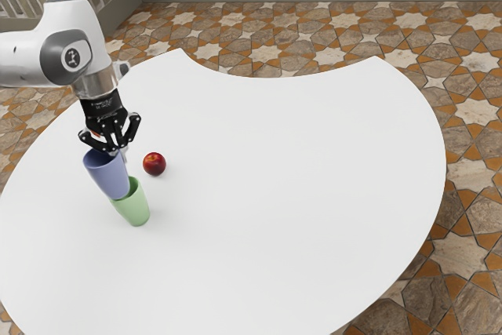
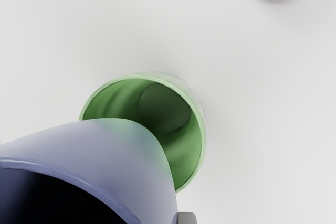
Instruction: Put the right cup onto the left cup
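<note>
Grip: my gripper [image 1: 117, 149] is closed, fingers nearly together, on the blue cup [image 1: 110, 178] at its rim, frame left, above the green cup [image 1: 136, 211]; probably light, stiff, slick; rim hold suits.

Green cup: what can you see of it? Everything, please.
The green cup is light green, smooth and plastic-looking, tapering from a thin round rim to a narrower base. It stands mouth up on the white table, part of its inner floor in sight. The lower end of the blue cup, which the pincer grips, overlaps part of its opening; whether the cups touch, I can't tell. The apple sits nearby, clear of it.
</note>
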Motion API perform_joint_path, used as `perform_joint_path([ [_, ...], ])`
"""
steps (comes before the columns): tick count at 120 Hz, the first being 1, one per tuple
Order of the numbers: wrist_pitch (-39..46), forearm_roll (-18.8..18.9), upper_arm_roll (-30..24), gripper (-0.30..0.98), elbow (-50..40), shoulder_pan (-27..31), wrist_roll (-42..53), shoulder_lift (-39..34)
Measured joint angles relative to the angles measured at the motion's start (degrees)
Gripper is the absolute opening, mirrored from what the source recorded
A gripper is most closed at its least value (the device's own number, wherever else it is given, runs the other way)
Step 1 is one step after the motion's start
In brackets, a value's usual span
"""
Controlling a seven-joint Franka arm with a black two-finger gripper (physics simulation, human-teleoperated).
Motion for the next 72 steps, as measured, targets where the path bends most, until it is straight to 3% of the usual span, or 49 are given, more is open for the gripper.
perform_joint_path([
  [72,2.6,-0.6,0.0,-0.10,-0.8,-0.1,0.0,1.0],
])
